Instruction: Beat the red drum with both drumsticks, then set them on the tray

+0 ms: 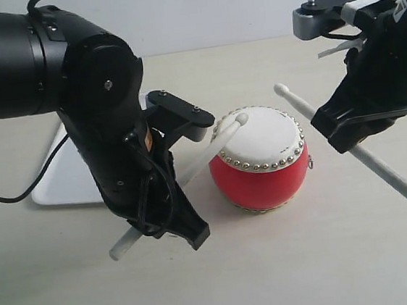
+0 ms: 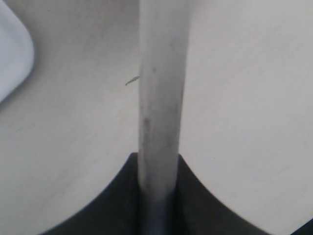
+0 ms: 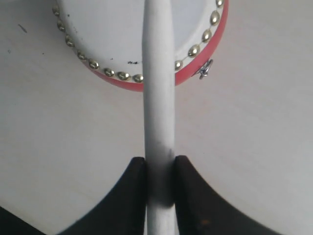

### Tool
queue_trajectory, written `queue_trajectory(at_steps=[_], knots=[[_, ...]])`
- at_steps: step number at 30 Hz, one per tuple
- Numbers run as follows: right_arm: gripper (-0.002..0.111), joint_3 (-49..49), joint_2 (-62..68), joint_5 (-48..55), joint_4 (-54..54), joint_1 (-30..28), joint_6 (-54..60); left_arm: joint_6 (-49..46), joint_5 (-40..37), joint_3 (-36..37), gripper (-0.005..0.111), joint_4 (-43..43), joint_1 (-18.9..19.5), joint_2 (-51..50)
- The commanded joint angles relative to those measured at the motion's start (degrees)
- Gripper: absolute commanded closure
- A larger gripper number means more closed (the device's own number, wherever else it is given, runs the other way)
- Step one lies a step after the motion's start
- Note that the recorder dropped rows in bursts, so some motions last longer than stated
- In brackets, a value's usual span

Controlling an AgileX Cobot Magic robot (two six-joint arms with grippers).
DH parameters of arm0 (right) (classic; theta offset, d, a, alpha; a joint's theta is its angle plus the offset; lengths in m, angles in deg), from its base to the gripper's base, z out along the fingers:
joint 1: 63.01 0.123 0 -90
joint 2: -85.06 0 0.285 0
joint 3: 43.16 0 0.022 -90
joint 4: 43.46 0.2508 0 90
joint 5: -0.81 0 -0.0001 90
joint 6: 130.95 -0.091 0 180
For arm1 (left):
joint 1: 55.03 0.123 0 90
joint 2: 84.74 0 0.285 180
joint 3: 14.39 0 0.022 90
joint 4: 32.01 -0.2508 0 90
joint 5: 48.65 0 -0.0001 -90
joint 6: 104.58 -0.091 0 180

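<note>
The red drum stands mid-table, its off-white head ringed with studs; the right wrist view shows it too. My left gripper is shut on one drumstick, whose rounded tip is raised in the air, over the drumhead's left part in the exterior view. In the left wrist view that drumstick runs straight out from between the jaws. My right gripper is shut on the other drumstick, its tip raised above and to the right of the drum. The same drumstick crosses the drumhead in the right wrist view, held by the gripper.
The white tray lies at the left behind my left arm, mostly hidden; one corner of the tray shows in the left wrist view. A small metal ring hangs on the drum's right side.
</note>
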Motion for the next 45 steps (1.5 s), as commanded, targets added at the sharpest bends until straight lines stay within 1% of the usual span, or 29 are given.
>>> queue_trajectory(at_steps=[1,10,17,19,24,26,27,29,34,37,41,45], knots=[[0.108,-0.4,-0.5,0.4,-0.7,-0.2,2.6,0.0,1.6,-0.3,0.107,-0.7,-0.2,0.0],[0.108,-0.4,-0.5,-0.9,-0.7,-0.2,2.6,0.0,3.1,-0.3,0.107,-2.8,-0.2,0.0],[0.108,-0.4,-0.1,-1.5,-0.7,-0.2,2.4,0.0,0.8,-0.3,0.107,-4.4,-0.1,1.0],[0.108,-0.4,1.9,-0.9,-0.7,-0.2,2.4,0.1,-1.0,-0.3,0.107,-5.9,-0.1,3.3],[0.108,-0.3,13.2,1.7,0.4,-0.2,2.5,0.7,-0.6,-0.3,0.107,-6.1,-0.1,7.6],[0.108,-0.7,14.1,3.2,0.8,-0.2,2.5,0.7,0.0,-0.3,0.107,-6.0,-0.1,7.7],[0.108,-1.7,12.5,5.7,0.8,-0.2,2.5,0.7,1.3,-0.3,0.107,-5.5,-0.1,6.7],[0.108,-2.5,7.4,6.1,0.9,-0.2,2.5,0.5,2.9,-0.3,0.107,-3.4,-0.1,3.6],[0.108,-2.7,0.9,4.8,1.0,-0.2,2.5,0.5,1.6,-0.3,0.107,-3.0,-0.1,-5.1],[0.108,-2.5,0.8,3.5,1.3,-0.2,2.5,0.5,1.3,-0.5,0.107,-3.8,-0.1,-7.1],[0.108,-1.2,4.5,-0.2,1.3,-0.2,2.6,0.6,0.9,-1.7,0.107,-4.1,-0.1,-3.6],[0.108,-0.9,11.0,-0.3,1.8,-0.2,2.6,0.8,-0.4,-3.6,0.107,-3.9,-0.1,3.0]])
